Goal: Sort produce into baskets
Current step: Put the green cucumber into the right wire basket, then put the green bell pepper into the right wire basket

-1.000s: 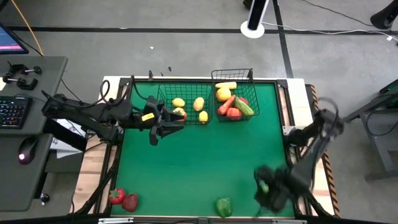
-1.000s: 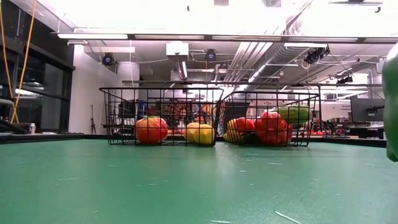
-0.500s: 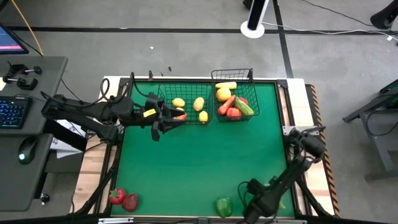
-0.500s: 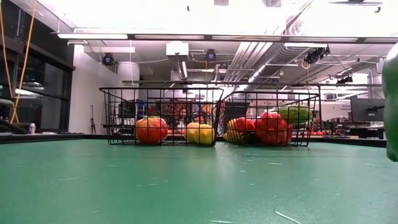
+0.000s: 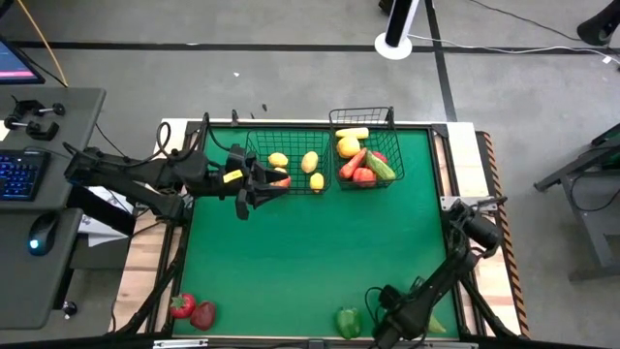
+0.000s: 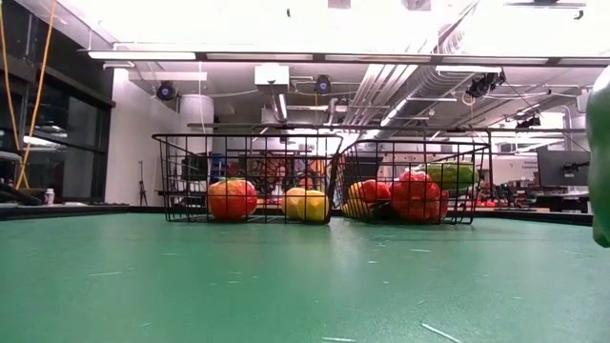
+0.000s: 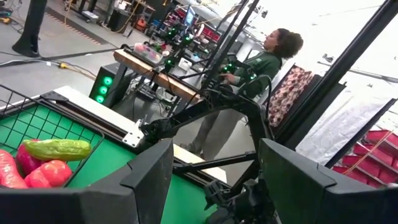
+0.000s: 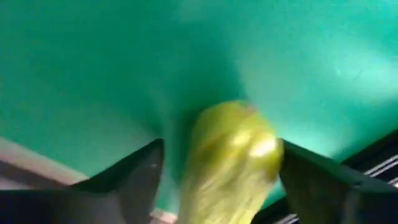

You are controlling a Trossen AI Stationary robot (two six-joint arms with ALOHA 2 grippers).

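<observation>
As we look past the right gripper point(image 8: 217, 171) at the table's near edge, its fingers stand apart around a yellow-green piece point(image 8: 230, 155) — probably a pepper. It seems light, smooth, slippery — we would grip its middle.

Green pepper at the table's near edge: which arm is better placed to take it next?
Right. The right gripper is low beside the green pepper, fingers open; the left gripper hovers by the left basket far across the table.
</observation>
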